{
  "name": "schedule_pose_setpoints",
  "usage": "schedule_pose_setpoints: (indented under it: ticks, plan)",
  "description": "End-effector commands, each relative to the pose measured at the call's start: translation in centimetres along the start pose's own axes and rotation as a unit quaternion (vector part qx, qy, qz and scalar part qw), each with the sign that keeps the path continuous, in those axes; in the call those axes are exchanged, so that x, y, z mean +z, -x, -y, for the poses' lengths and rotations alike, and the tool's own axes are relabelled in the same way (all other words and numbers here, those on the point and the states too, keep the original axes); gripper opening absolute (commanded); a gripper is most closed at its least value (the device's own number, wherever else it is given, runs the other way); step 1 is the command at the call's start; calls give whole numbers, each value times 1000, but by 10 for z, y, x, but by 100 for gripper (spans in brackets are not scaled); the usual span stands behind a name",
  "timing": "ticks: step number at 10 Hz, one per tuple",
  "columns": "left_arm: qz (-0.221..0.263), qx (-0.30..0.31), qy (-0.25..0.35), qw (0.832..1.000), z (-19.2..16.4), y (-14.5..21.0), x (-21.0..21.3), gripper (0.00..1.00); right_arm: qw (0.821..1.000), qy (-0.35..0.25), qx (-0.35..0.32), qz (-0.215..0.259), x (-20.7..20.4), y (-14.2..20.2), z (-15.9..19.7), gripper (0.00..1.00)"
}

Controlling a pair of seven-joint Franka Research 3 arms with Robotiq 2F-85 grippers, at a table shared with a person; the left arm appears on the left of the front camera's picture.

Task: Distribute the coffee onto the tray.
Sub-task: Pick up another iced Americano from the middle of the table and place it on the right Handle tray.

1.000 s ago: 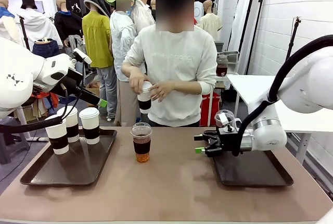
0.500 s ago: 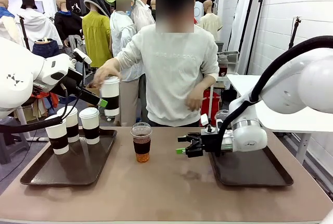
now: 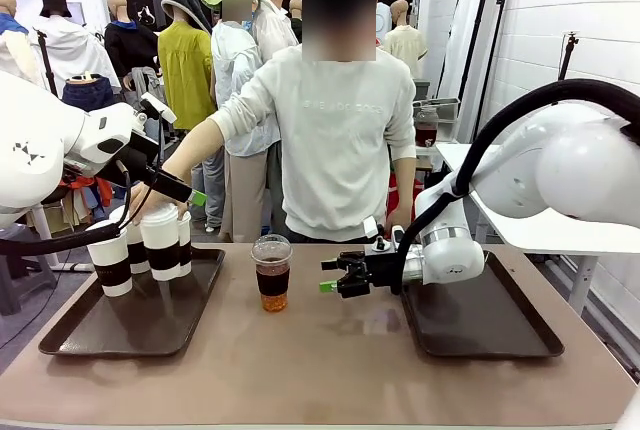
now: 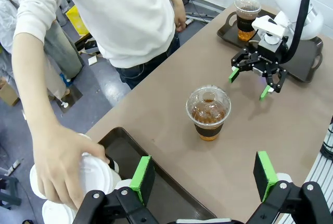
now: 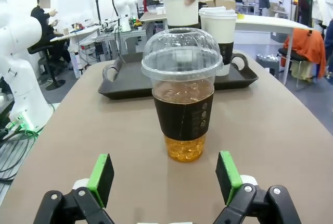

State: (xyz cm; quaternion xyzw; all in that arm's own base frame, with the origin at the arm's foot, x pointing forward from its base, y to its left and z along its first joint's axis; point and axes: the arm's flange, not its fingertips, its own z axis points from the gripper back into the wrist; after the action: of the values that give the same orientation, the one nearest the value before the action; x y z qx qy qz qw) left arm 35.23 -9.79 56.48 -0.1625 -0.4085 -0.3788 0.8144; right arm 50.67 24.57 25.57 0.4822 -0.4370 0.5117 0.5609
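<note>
A clear dome-lidded cup of dark drink point(image 3: 272, 272) point(image 4: 208, 112) point(image 5: 182, 99) stands on the table's middle. My right gripper point(image 3: 335, 281) point(image 4: 255, 73) point(image 5: 164, 179) is open just to its right, level with it and apart from it. On the left tray point(image 3: 70, 335) point(image 5: 117, 89) stand white paper cups point(image 3: 110, 260) point(image 5: 219, 30) with brown sleeves. The person's hand point(image 3: 150, 200) point(image 4: 60, 164) sets another paper cup point(image 3: 162, 242) point(image 5: 181, 9) among them. My left gripper point(image 3: 180, 155) point(image 4: 203, 172) hangs open above that tray. A second clear cup point(image 4: 246, 15) stands on the right tray point(image 3: 500, 335) point(image 4: 307, 60).
The person stands at the far side of the table, leaning toward the left tray. The brown table point(image 3: 320, 370) is bare in front of the clear cup. A white table point(image 3: 470, 165) stands behind at right.
The person carried the paper cup left and down onto the left tray. My right gripper moved left from the right tray toward the clear cup, jaws still open. The left gripper stayed put.
</note>
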Motion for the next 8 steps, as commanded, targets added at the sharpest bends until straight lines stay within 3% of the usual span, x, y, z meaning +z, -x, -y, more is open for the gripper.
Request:
schedule_pose_setpoints:
  ticks: [1, 8]
  plan:
    - [0, -6, 2, 1000, -1, 1, 0, 100, 1000, -3, -11, -13, -7, 0, 10, 100]
    - [0, -6, 2, 1000, -1, 1, 0, 100, 1000, -2, -2, 0, -3, 1, 4, 100]
